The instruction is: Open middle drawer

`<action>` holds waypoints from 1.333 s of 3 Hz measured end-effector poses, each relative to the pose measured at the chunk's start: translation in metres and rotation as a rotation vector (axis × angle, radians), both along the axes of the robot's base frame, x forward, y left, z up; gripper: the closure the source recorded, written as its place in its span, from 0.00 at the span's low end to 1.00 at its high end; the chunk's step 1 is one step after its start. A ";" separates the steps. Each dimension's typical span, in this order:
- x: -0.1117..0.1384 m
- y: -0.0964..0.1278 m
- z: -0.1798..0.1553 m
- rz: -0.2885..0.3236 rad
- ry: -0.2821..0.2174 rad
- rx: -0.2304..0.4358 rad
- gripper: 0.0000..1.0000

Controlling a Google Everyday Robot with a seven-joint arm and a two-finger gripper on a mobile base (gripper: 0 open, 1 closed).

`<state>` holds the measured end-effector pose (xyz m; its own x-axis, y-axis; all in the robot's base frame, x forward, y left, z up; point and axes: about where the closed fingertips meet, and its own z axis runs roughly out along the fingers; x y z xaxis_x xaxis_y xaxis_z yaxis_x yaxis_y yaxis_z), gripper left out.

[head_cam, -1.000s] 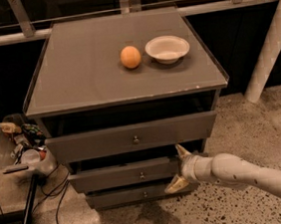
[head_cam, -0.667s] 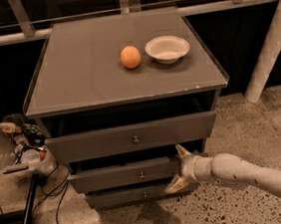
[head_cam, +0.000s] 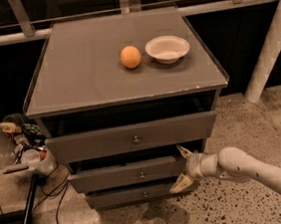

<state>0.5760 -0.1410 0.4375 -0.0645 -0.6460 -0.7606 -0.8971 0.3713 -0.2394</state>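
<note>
The middle drawer (head_cam: 127,175) is a grey flat front with a small round metal knob (head_cam: 141,175) at its centre. It sits in the grey cabinet between the taller top drawer (head_cam: 133,137) and the slim bottom drawer (head_cam: 139,194). A dark gap shows above its front. My gripper (head_cam: 183,168) is on a white arm coming in from the lower right, at the right end of the middle drawer front. It is open, with one fingertip (head_cam: 185,152) above the drawer's front edge and the other one below it.
An orange (head_cam: 130,56) and a white bowl (head_cam: 167,48) sit on the cabinet top (head_cam: 86,69). A bin of clutter (head_cam: 24,146), a black pole (head_cam: 26,216) and cables stand at the left. A white pillar (head_cam: 267,55) leans at the right.
</note>
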 end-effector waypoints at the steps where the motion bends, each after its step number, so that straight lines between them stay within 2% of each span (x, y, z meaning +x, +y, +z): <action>1: 0.001 0.000 0.001 0.001 -0.001 0.001 0.00; 2: 0.008 0.008 -0.006 0.024 0.013 -0.013 0.00; 3: 0.011 0.013 -0.026 0.030 0.050 -0.026 0.00; 4: 0.008 0.010 -0.040 0.025 0.074 -0.052 0.00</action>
<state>0.5840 -0.1309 0.3971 -0.1024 -0.6864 -0.7200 -0.9219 0.3373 -0.1905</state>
